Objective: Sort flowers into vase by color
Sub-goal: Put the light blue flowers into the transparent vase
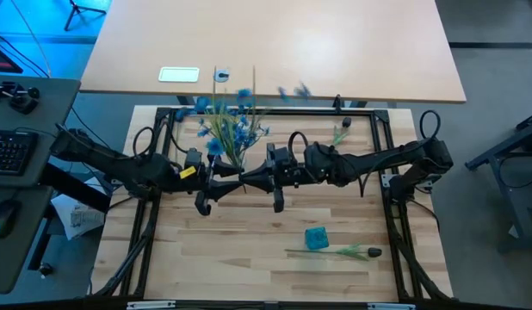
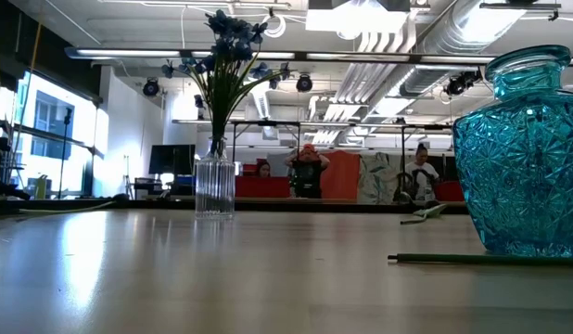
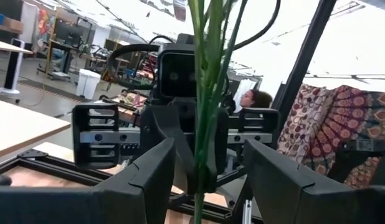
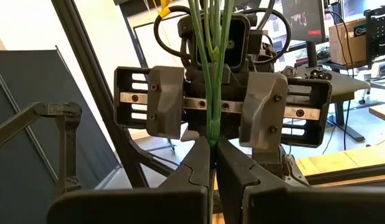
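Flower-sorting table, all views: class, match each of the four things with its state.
Things:
A left gripper
B right gripper
C dark-budded green stem
D clear ribbed glass vase

States:
1 lying on the wooden table
2 holding blue blossoms
3 shut on green stalks
4 open around those stalks

Pairs: A-4, B-3, C-1, D-2.

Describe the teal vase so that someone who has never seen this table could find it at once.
Start from the wooden table and look to its near right part, away from the two arms that meet at the middle. There stands the teal vase, with a dark-budded flower lying beside it. Its blue-green cut glass sets it apart from the clear vase holding blue flowers.
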Robot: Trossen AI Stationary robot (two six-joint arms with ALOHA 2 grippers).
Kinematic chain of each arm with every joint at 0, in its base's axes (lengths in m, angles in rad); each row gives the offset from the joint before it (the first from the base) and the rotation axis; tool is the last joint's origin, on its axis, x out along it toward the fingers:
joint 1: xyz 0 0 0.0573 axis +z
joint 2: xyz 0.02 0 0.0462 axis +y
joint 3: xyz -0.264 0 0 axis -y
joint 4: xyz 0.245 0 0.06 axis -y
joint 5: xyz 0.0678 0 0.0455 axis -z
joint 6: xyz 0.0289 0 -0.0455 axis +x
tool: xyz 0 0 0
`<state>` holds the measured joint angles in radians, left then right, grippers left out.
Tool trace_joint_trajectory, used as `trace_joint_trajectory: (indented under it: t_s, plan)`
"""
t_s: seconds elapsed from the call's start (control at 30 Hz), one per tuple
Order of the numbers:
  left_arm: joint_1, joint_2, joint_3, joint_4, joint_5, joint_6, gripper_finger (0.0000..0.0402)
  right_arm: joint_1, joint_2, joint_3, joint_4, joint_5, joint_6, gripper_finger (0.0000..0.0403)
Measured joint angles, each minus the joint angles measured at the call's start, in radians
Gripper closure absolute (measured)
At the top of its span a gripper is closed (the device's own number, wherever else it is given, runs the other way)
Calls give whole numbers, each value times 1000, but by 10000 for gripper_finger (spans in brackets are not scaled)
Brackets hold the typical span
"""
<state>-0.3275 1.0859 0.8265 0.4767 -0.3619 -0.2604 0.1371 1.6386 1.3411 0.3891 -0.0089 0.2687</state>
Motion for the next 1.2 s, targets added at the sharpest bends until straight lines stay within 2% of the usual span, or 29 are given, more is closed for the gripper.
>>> trace_joint_trajectory:
  t_s: [0.17,0.57,0.77,0.87,1.0,1.2]
  plan:
    - [0,-5,0,0,-21,0,238,0,0,0,-7,8,-8,403]
    - [0,-4,0,-9,-35,1,350,0,0,0,-7,8,-16,403]
    - [1,-4,0,-9,-35,35,392,0,0,0,-7,9,-22,403]
    - [0,-4,0,-16,-41,35,396,0,0,0,-4,10,-41,396]
    - [0,-26,0,-71,-72,38,399,1,-2,0,-4,18,-42,363]
    - [1,-103,0,-199,-155,81,400,4,-47,0,-51,68,-57,259]
